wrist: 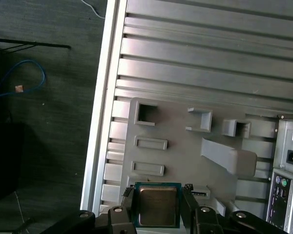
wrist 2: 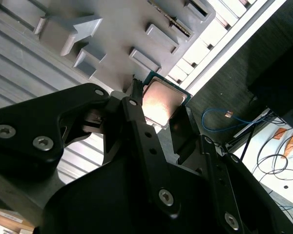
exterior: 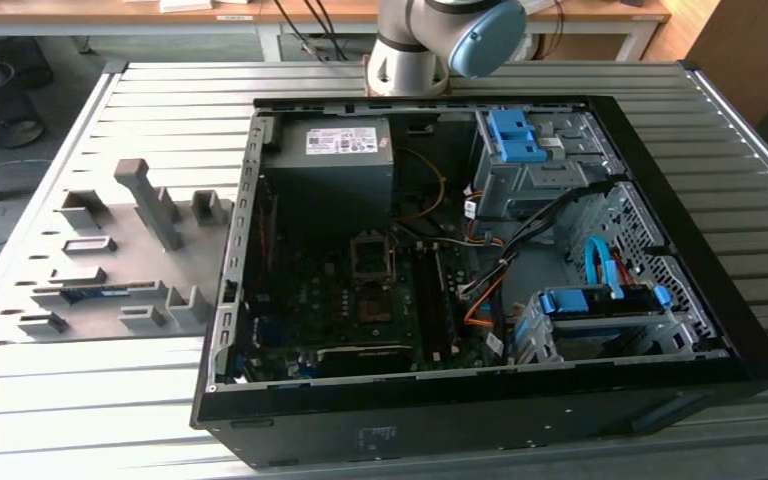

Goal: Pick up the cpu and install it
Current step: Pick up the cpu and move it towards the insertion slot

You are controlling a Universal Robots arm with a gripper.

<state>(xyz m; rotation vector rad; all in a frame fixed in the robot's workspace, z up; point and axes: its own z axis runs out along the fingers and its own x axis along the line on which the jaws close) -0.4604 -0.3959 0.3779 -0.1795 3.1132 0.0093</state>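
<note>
The cpu (wrist: 157, 204) is a thin square chip with a pale metal top and a green rim. It sits between the black fingers of my gripper (wrist: 157, 208), which is shut on its two opposite edges. In the second wrist view the cpu (wrist 2: 162, 101) is held the same way in the gripper (wrist 2: 159, 110), well above the grey fixture plate (wrist 2: 112, 44). In the exterior view the open computer case (exterior: 704, 330) lies on the table, with the dark socket frame (exterior: 371, 258) on its motherboard.
The grey fixture plate (exterior: 131, 250) with raised holders lies on the slatted table (exterior: 77, 400) at the exterior view's left of the case. A narrow memory stick (exterior: 91, 293) rests in it. The arm's base (exterior: 411, 60) stands behind the case. Cables and blue drive brackets (exterior: 598, 300) fill the case's right side.
</note>
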